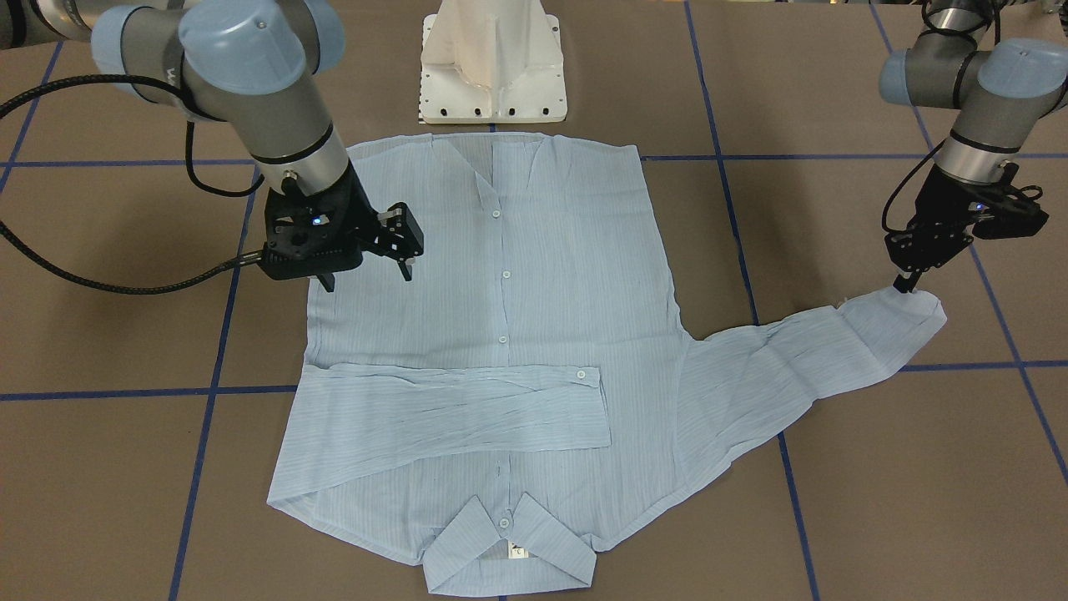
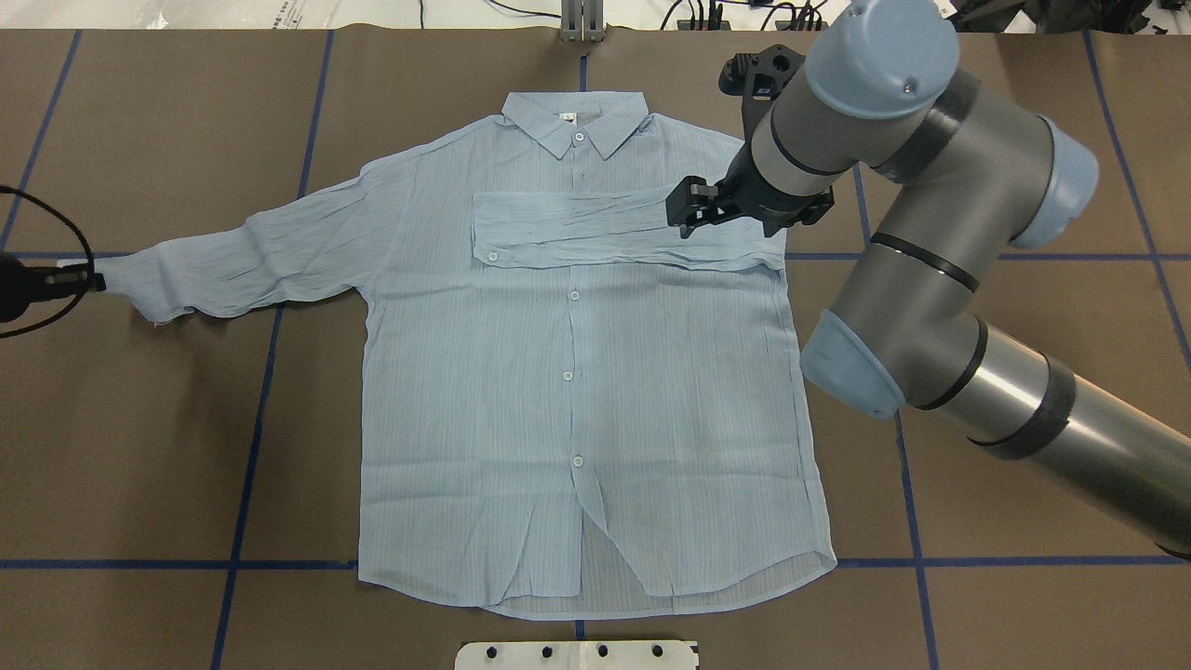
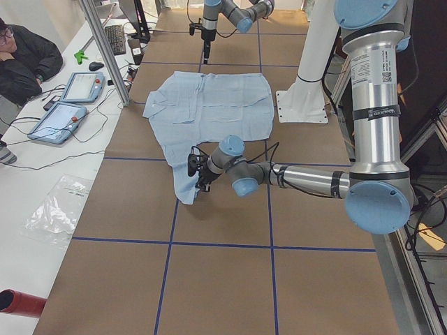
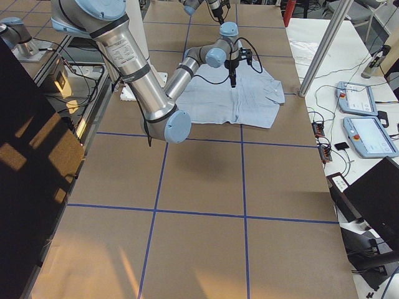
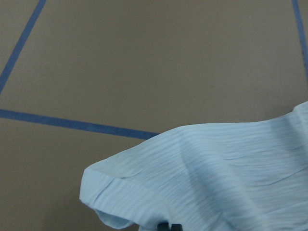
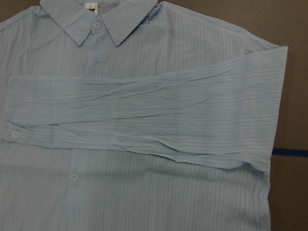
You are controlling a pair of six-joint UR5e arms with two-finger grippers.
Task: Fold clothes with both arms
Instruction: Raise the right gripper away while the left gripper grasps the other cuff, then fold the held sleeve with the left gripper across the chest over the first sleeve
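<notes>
Exterior front-facing: my left arm (image 1: 968, 138) is pinching the outstretched sleeve cuff (image 1: 918, 317) with shut jaws. My right arm (image 1: 275, 108) is hovering, jaws open, over the shirt (image 1: 542, 275) lying flat on the worktop (image 1: 876, 501). Right wrist-mounted: I'm aiming to carry that cuff low and taut, parallel beside the folded sleeve (image 6: 144, 115).

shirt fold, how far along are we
Done: one folded sleeve lies across the chest of the shirt; the right tool hovers open over the shirt. In hand: the left tool appears to pinch the cuff of the other sleeve, stretched out sideways. Left: folding that sleeve in, then the body, which lies flat.
</notes>
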